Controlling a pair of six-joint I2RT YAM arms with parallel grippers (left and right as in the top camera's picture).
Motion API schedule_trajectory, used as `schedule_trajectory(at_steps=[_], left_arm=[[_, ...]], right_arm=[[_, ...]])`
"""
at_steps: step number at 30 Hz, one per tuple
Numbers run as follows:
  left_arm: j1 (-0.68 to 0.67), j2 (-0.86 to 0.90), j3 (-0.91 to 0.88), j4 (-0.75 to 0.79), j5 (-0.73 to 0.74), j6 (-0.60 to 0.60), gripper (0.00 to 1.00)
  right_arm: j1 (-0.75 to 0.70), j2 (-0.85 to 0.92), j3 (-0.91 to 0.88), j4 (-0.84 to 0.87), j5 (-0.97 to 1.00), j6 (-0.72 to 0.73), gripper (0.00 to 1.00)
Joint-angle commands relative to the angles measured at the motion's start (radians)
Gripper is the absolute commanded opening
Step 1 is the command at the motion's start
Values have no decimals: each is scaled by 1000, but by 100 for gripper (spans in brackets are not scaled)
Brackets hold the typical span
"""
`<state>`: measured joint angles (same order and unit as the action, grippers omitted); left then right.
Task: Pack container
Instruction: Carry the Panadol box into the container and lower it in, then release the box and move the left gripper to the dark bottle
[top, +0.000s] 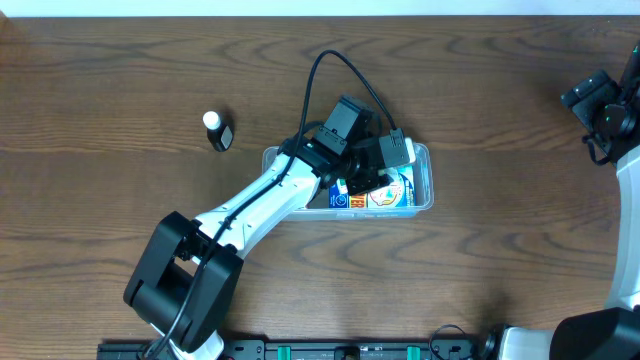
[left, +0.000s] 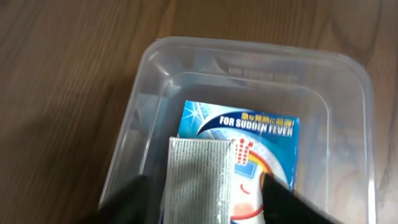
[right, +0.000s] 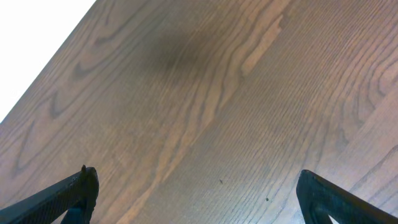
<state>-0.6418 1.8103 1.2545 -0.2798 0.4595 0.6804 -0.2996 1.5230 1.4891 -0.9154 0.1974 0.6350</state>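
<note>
**Putting packets in the tub**

The clear container (left: 261, 59) sits in the middle of the table (top: 100, 100). The left arm reaches over it from the near side.

The left gripper (left: 206, 182) hangs just above the inside of the tub. Its two fingers are spread apart. A silver packet (left: 199, 167) lies between them, but the fingers do not seem to touch it. It rests on top of a blue packet (left: 249, 127) with the words "FOR SUDDEN FEVER". Both packets are inside the tub.

I think this is the letting-go step. The silver packet looks like it is in place, and the hand is open around it.

The right gripper (right: 196, 183) is far off at the side of the table. Its fingers are spread wide too, with only bare wood under them. It holds nothing.

A small bottle (top: 217, 131) with a white cap stands on the table, left of the tub and apart from it. It may be the next thing to pack.

For the next move, the left arm should lift straight up. That way its fingers will not bump the tub wall or drag the packets. Then it can swing left to the bottle.
</note>
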Motion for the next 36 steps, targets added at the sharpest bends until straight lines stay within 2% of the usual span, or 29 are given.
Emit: schedule_trajectory(at_steps=[1, 2, 4, 6, 8, 10, 13, 19, 24, 36], left_arm=[[2, -75, 20, 5, 2, -126, 69], [6, -110, 20, 5, 0, -168, 73], [24, -197, 20, -10, -3, -246, 89], [56, -269, 20, -14, -13, -298, 100], [101, -330, 21, -17, -31, -319, 98], [167, -380, 30, -24, -112, -369, 98], [283, -396, 114, -145, -216, -395, 98], [494, -311, 356, -400, -344, -539, 98], [628, -206, 458, -510, -344, -628, 98], [657, 53, 458, -590, -334, -596, 98]], right_arm=[[-4, 3, 0, 2, 4, -4, 99], [-4, 3, 0, 2, 4, -4, 99], [-4, 3, 0, 2, 4, -4, 99], [-4, 3, 0, 2, 4, -4, 99], [-4, 3, 0, 2, 4, -4, 99], [-4, 3, 0, 2, 4, -4, 99], [-4, 3, 0, 2, 4, -4, 99], [-4, 3, 0, 2, 4, -4, 99], [-4, 3, 0, 2, 4, -4, 99], [-4, 3, 0, 2, 4, -4, 99]])
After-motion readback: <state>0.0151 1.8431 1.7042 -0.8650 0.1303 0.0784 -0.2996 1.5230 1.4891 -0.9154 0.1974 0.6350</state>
